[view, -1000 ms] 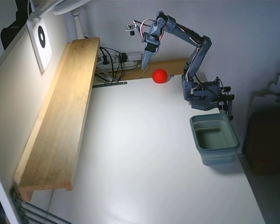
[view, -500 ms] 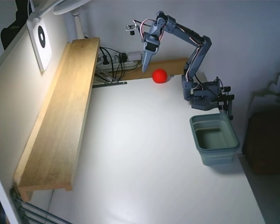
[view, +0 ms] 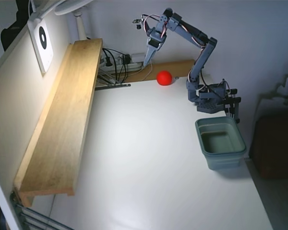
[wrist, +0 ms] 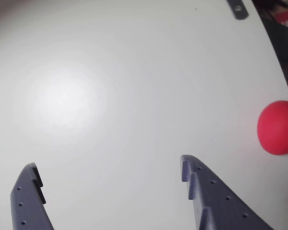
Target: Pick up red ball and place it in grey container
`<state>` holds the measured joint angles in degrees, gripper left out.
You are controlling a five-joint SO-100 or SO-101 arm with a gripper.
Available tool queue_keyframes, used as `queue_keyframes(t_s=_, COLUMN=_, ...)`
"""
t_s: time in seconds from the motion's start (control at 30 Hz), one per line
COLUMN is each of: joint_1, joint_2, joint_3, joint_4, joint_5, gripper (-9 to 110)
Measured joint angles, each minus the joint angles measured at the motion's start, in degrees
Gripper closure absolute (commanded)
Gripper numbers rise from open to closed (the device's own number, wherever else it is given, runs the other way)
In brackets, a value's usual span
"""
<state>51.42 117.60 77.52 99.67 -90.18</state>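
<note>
The red ball [view: 164, 77] lies on the white table near its back edge, in front of a wooden strip. In the wrist view the red ball [wrist: 278, 127] sits at the right edge, outside the fingers. My gripper [view: 147, 61] hangs in the air up and to the left of the ball, pointing down, clear of it. The wrist view shows the gripper [wrist: 108, 163] open, its two dark blue fingers wide apart over bare table. The grey container [view: 221, 142] stands empty at the table's right side, just in front of the arm's base [view: 211, 98].
A long wooden shelf [view: 62, 115] runs along the left wall. Cables and a power strip [view: 117, 64] lie at the back, beside the gripper. A small metal piece [wrist: 237, 8] shows at the table's edge in the wrist view.
The gripper has drawn back a little toward the wall, away from the ball. The ball and container have stayed put.
</note>
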Motion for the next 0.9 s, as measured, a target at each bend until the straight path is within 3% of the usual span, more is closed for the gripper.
queue_keyframes(t_s=0.53, joint_1=27.0, joint_2=0.0, joint_3=0.0, joint_4=0.0, joint_5=0.1, gripper=63)
queue_keyframes(t_s=0.9, joint_1=39.3, joint_2=0.0, joint_3=0.0, joint_4=0.0, joint_5=0.0, gripper=63)
